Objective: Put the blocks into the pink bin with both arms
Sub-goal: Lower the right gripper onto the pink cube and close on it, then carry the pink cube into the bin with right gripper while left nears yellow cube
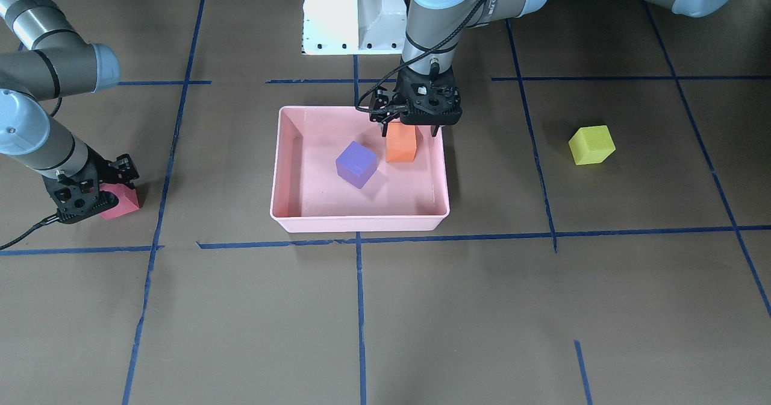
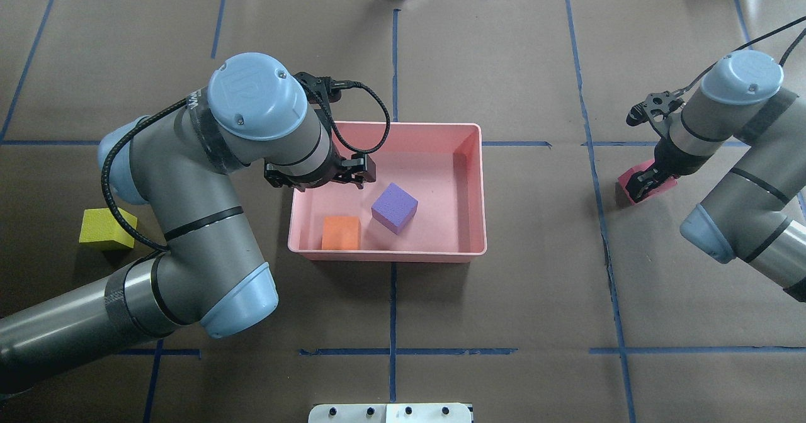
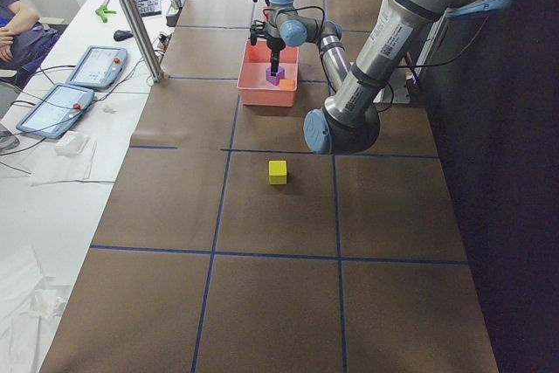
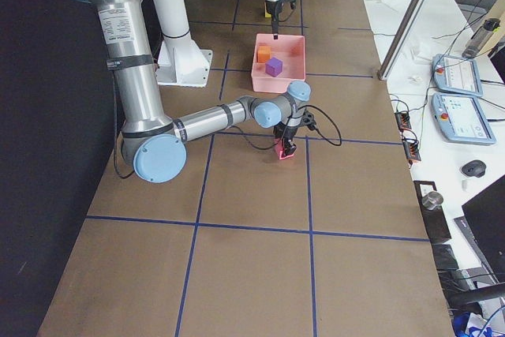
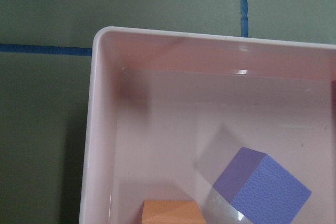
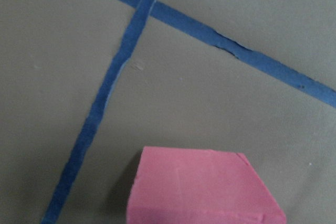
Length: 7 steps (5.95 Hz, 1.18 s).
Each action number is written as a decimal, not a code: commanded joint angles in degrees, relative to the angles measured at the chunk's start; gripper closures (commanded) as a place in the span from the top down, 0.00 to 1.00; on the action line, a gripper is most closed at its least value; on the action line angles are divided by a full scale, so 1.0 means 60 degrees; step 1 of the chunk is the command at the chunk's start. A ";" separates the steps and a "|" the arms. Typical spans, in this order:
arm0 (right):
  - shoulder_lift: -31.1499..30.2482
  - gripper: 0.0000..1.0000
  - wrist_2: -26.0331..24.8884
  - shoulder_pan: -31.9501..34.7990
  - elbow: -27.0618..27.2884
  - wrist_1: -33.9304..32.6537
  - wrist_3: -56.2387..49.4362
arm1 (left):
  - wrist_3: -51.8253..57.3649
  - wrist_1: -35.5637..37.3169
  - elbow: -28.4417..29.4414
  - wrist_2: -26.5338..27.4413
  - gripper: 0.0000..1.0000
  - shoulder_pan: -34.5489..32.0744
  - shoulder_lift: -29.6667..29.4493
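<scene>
Orange block in pink bin, just beneath left pincer, jaws apart

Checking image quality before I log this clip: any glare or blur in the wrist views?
Left wrist view: sharp, small glare spots on the bin wall and floor by the purple block. Right wrist view: slightly soft, the red block washed pale pink, no glare.

The pink bin looks glossy smooth plastic, the purple block matt grainy foam, the table cover matt paper.
</scene>
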 commanded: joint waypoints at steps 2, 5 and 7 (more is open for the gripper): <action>0.0684 0.35 0.0596 0.0417 0.1025 -0.0805 0.0908 | 0.2108 0.0228 -0.0963 -0.0784 1.00 -0.0815 0.1226; 0.2718 0.36 0.0700 -0.0311 0.1744 -0.2331 0.4010 | 0.6589 -0.0121 -0.1477 -0.2149 1.00 -0.2675 0.3449; 0.4386 0.45 -0.0389 -0.1947 0.1718 -0.2495 0.7244 | 0.8370 -0.0794 -0.1582 -0.2266 1.00 -0.3177 0.4495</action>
